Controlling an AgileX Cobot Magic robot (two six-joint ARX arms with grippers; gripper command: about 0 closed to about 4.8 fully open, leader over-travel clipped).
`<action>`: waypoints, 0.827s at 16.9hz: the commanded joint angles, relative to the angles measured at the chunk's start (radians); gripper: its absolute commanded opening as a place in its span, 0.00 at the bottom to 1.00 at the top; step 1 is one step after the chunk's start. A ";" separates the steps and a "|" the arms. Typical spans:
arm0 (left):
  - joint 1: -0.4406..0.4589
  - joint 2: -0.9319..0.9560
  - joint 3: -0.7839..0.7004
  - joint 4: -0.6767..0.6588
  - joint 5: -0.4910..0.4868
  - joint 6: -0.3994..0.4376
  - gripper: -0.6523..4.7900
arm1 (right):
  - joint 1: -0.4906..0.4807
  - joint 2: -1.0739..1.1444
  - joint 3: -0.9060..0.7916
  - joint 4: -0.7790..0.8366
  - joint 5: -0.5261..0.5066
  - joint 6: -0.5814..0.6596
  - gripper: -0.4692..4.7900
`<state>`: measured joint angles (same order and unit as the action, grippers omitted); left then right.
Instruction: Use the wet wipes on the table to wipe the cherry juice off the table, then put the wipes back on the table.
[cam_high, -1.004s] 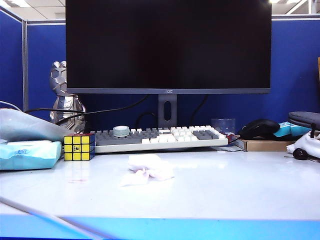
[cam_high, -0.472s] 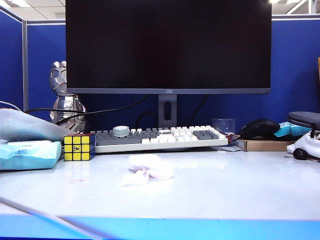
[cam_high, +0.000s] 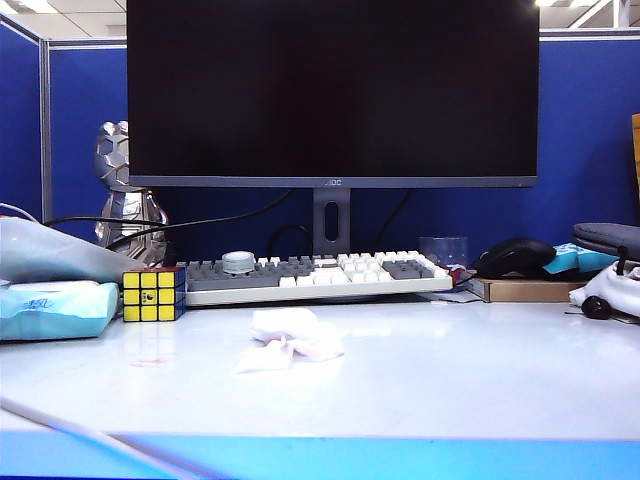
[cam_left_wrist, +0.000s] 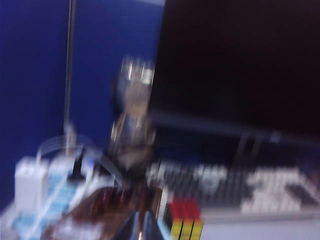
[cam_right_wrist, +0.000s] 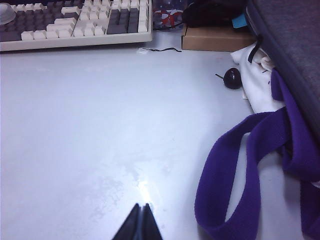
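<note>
The wet wipes (cam_high: 288, 338) lie as a small white crumpled lump, faintly pink, on the glossy white table (cam_high: 450, 380) in front of the keyboard. A faint pinkish smear of cherry juice (cam_high: 152, 358) shows to their left, below the cube. Neither gripper appears in the exterior view. In the blurred left wrist view my left gripper (cam_left_wrist: 141, 227) has its fingers almost together, empty, pointing towards the back of the table. My right gripper (cam_right_wrist: 141, 215) is shut and empty over bare table. No wipes show in either wrist view.
Along the back stand a monitor (cam_high: 330, 90), a keyboard (cam_high: 315, 275) and a silver figure (cam_high: 125, 190). At the left are the colour cube (cam_high: 153, 293) and a light-blue tissue pack (cam_high: 50, 308). At the right lie a mouse (cam_high: 515, 257), white fabric (cam_high: 605, 295) and a purple strap (cam_right_wrist: 235, 170).
The whole exterior picture has shifted a few pixels to the left. The wipes and everything else on the table lie where they were.
</note>
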<state>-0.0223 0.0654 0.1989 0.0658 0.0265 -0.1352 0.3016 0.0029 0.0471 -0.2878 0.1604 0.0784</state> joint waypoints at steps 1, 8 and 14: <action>0.001 0.286 0.203 0.022 0.120 0.043 0.35 | 0.000 0.000 -0.001 0.004 -0.002 0.003 0.08; -0.281 1.142 0.750 -0.018 0.536 0.138 0.35 | 0.000 0.000 -0.001 0.004 -0.002 0.003 0.08; -0.493 1.479 0.797 -0.226 0.436 0.277 0.36 | 0.000 0.000 -0.001 0.003 -0.004 0.003 0.08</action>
<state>-0.4957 1.5276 0.9840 -0.1432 0.4812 0.1017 0.3016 0.0029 0.0471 -0.2874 0.1596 0.0788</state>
